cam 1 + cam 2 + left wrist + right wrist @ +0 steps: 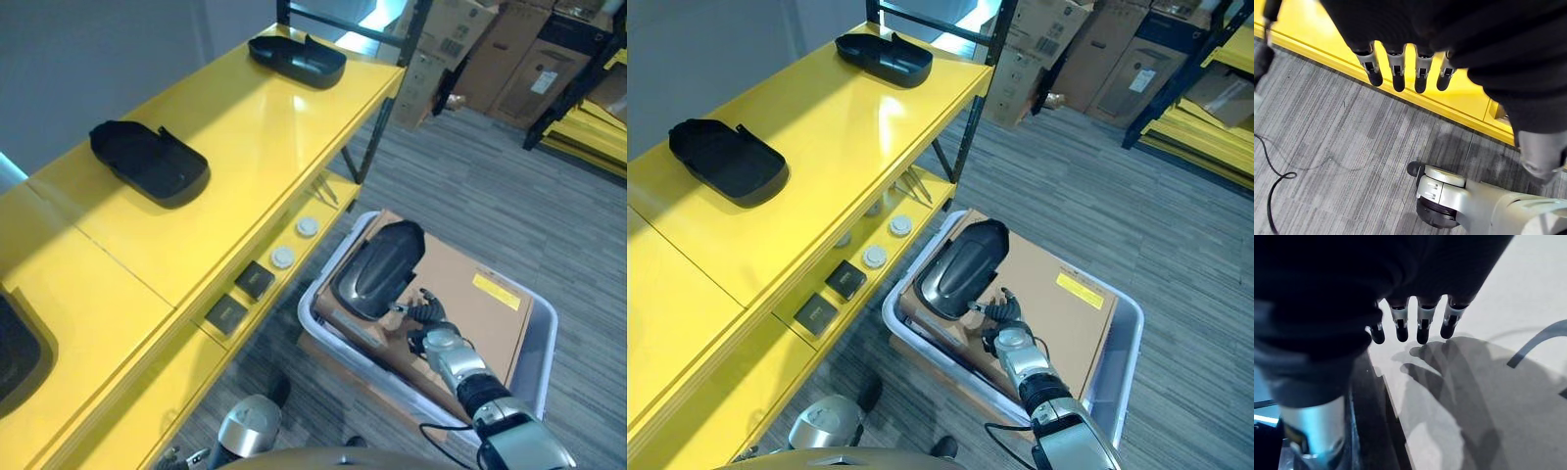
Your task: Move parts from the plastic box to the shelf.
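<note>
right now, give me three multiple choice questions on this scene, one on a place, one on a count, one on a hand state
1. Where does the black part nearest the right hand lie?
A. on the floor
B. in the plastic box, on the cardboard
C. on the top shelf

2. How many white round discs lie on the lower shelf in the left eye view?
A. two
B. five
C. none

3. How is the left hand?
A. shut on a black part
B. pinching a cable
C. open, holding nothing

Answers: 1 B, the part rests on the cardboard inside the box's pale rim. 2 A, two discs sit side by side. 3 C, its fingers hang straight over the carpet.
</note>
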`<state>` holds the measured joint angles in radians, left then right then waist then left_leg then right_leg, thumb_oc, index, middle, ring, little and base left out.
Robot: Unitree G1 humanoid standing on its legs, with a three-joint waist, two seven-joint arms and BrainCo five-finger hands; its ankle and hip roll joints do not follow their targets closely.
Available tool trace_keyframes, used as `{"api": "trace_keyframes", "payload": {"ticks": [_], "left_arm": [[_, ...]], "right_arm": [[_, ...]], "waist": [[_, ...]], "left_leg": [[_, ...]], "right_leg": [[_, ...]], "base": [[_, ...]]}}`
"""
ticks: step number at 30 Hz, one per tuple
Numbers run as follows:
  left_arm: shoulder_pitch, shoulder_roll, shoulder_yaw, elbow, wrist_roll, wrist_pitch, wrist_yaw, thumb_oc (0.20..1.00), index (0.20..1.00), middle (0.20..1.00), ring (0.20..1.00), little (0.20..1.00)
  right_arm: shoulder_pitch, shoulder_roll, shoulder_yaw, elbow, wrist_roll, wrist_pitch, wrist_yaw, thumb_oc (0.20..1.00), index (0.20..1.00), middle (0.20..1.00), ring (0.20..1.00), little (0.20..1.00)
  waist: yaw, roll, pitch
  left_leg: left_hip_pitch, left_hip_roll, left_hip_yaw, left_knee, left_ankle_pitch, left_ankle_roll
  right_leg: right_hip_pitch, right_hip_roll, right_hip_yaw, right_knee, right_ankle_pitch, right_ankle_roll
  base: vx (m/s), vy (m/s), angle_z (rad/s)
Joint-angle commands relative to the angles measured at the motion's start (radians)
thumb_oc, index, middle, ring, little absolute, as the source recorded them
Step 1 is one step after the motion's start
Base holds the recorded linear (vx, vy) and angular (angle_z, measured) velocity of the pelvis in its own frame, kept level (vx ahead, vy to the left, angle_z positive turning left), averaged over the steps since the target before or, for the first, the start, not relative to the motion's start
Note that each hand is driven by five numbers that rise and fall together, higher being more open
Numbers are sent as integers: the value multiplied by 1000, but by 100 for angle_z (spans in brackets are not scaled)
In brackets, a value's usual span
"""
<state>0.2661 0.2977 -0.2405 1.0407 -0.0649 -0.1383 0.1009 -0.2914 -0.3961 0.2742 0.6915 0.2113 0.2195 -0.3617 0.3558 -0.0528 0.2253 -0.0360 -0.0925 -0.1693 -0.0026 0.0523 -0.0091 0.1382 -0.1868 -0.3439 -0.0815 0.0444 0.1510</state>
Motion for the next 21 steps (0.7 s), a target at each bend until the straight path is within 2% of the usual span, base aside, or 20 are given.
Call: {"api": "trace_keyframes", "payload": {"ticks": [1,3,10,16,17,18,21], "left_arm": [[-1,17,-59,28,-18,-15,8,1000,1000,1000,1000,1000],[-4,17,-61,26,-24,-17,6,1000,1000,1000,1000,1000],[-46,30,-94,28,-49,-29,8,1000,1000,1000,1000,1000],[-108,65,-138,31,-77,-50,1,1000,1000,1000,1000,1000],[-109,67,-138,30,-79,-51,0,1000,1000,1000,1000,1000],[-119,77,-142,23,-84,-52,-3,1000,1000,1000,1000,1000],[-126,86,-143,17,-89,-52,-4,1000,1000,1000,1000,1000]], "right_arm": [[-35,-56,75,23,15,-13,-47,1000,1000,1000,1000,1000],[-30,-52,88,46,12,7,-51,1000,1000,1000,1000,1000],[-43,-21,129,223,-35,16,-60,1000,1000,1000,1000,1000],[-67,-12,134,425,8,-50,-73,1000,1000,1000,1000,1000],[-67,-13,133,427,9,-53,-72,922,922,922,922,922],[-68,-21,127,433,28,-66,-74,200,200,200,200,200],[-72,-26,122,430,45,-71,-74,200,200,200,200,200]], "waist": [[13,49,-62],[15,48,-57],[34,36,-21],[56,24,30],[56,24,31],[55,21,40],[54,19,48]], "left_leg": [[-2,49,24,-4,-71,-5],[-10,49,24,4,-72,-5],[-58,45,5,30,-72,-3],[-112,38,-19,44,-65,1],[-114,37,-20,44,-64,1],[-126,34,-23,50,-63,3],[-132,33,-24,55,-64,4]], "right_leg": [[-68,-7,2,57,-14,43],[-72,-8,3,58,-14,44],[-96,-4,-3,63,-12,44],[-126,3,-18,63,0,49],[-128,3,-18,63,0,49],[-137,4,-19,65,3,49],[-141,6,-16,67,5,49]], "base": [[0,0,0],[-4,16,0],[-34,-22,10],[-87,-73,14],[-84,-59,12],[-51,-39,12],[-25,-27,3]]}}
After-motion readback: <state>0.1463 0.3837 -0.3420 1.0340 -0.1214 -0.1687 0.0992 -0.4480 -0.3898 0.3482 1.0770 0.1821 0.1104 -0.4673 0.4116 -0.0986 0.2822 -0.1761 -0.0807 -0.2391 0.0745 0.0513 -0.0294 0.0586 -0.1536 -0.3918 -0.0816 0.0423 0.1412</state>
